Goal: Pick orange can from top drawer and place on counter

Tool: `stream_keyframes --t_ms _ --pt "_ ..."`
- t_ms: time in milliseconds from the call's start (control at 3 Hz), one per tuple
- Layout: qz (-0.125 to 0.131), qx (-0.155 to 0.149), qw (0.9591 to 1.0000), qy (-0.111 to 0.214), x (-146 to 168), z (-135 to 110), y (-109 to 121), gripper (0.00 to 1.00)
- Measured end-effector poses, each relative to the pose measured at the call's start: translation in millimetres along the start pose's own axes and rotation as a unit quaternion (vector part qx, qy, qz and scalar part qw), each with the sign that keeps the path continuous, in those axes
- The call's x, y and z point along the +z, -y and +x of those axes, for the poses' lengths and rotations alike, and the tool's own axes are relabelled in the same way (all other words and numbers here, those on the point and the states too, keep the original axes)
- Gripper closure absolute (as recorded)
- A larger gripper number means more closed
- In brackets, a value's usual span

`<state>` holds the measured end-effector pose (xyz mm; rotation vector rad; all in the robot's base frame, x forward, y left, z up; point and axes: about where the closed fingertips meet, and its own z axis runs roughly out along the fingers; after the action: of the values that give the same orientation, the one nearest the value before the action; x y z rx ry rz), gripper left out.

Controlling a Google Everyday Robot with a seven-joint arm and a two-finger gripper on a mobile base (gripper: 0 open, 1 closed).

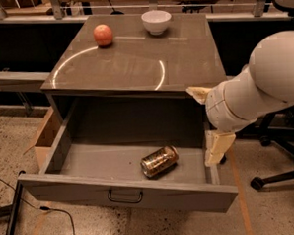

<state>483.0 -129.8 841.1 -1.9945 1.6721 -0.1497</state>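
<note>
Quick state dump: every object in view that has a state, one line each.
top drawer: pulled fully open.
orange can: on its side on the drawer floor, right of centre, not grasped.
tool: at the drawer's right edge, above the can's level, holding nothing; fingers spread apart.
apple: resting on the counter, rear left.
bowl: upright on the counter, rear centre; contents not visible.
</note>
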Motion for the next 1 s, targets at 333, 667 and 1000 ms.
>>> stream_keyframes --t_ms 333,667,1000 --pt "-0.004 -0.019 0.9998 -0.001 23.4 6.5 7.3 0.00" --pt "-0.033 -0.056 0.9977 0.014 52.1 4.8 12.2 0.00" --pt "-0.063 -0.087 0.9938 0.028 76.0 1.0 9.0 0.00"
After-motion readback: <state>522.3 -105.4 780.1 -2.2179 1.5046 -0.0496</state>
